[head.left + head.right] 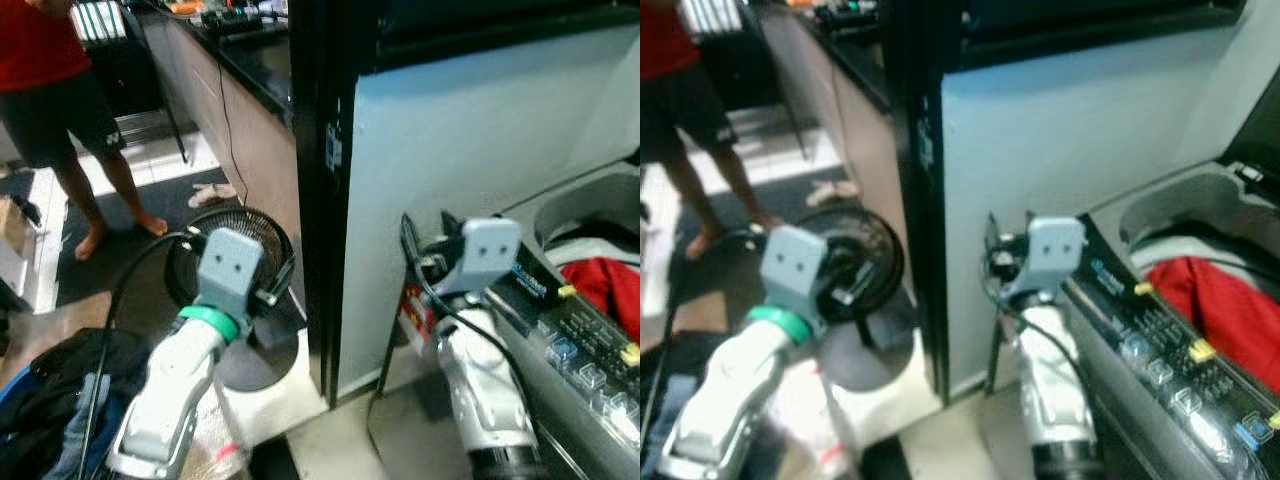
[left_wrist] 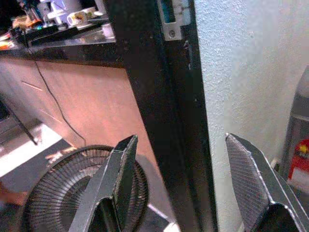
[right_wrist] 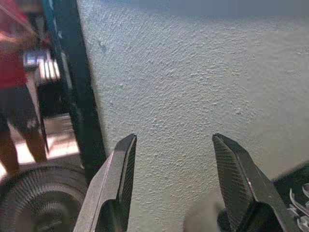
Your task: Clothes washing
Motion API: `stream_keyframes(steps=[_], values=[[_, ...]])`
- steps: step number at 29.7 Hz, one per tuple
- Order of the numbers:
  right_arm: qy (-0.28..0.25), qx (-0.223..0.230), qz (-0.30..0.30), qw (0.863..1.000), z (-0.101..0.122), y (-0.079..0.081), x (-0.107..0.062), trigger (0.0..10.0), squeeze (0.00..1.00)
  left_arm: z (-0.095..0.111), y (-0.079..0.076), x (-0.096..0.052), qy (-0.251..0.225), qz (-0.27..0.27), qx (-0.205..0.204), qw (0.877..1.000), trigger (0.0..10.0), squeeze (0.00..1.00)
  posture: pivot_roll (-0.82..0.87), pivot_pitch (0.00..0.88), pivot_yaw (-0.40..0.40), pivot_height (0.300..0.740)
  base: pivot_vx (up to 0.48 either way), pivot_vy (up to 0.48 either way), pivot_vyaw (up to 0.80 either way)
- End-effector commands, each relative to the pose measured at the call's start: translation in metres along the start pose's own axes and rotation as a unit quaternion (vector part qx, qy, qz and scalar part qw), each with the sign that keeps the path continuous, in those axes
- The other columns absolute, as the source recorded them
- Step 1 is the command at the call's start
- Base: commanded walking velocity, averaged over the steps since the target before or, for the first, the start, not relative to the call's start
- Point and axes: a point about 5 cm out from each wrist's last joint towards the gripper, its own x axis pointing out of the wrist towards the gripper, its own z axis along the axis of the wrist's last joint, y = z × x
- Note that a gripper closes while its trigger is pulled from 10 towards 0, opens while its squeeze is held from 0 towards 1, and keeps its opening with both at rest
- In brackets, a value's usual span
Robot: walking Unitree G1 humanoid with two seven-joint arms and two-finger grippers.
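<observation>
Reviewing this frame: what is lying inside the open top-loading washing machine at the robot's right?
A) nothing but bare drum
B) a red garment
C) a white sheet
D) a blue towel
B: a red garment lies in the tub of the washing machine, just behind its control panel, while both grippers are held empty in front of the wall.

Dim indoor light, soft blur throughout, daylight glare at far floor.
</observation>
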Motion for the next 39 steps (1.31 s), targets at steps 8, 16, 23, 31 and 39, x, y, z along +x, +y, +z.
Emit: stream_keyframes(steps=[8, 16, 23, 31, 39], values=[[0.001, 0.010, 0.009, 1.000, -0.0012, 0.0080, 0.0007, 10.0, 0.00, -0.0055, 0.0056, -0.0027, 0.013, 0.008, 0.008, 1.000, 10.0, 0.00, 0.03, 0.012, 0.039, 0.740, 0.000, 0.000, 0.79], [0.001, 0.011, 0.007, 1.000, -0.0015, 0.0078, 0.0010, 10.0, 0.00, -0.0053, 0.0061, -0.0019, 0.013, 0.008, 0.009, 1.000, 10.0, 0.00, 0.03, 0.006, 0.040, 0.740, 0.000, 0.000, 0.77], [0.002, 0.008, 0.007, 1.000, -0.0016, 0.0075, 0.0013, 10.0, 0.00, -0.0052, 0.0066, -0.0017, 0.012, 0.009, 0.010, 1.000, 10.0, 0.00, 0.03, 0.004, 0.039, 0.740, 0.000, 0.000, 0.77], [0.003, 0.008, 0.007, 1.000, -0.0017, 0.0076, 0.0011, 10.0, 0.00, -0.0058, 0.0070, -0.0020, 0.013, 0.010, 0.009, 1.000, 10.0, 0.00, 0.03, 0.009, 0.039, 0.740, 0.000, 0.000, 0.77], [0.008, 0.014, 0.008, 1.000, -0.0042, 0.0084, 0.0001, 10.0, 0.00, -0.0087, 0.0084, -0.0027, 0.019, 0.017, 0.008, 1.000, 10.0, 0.00, 0.03, 0.015, 0.039, 0.740, 0.000, 0.000, 0.75]])
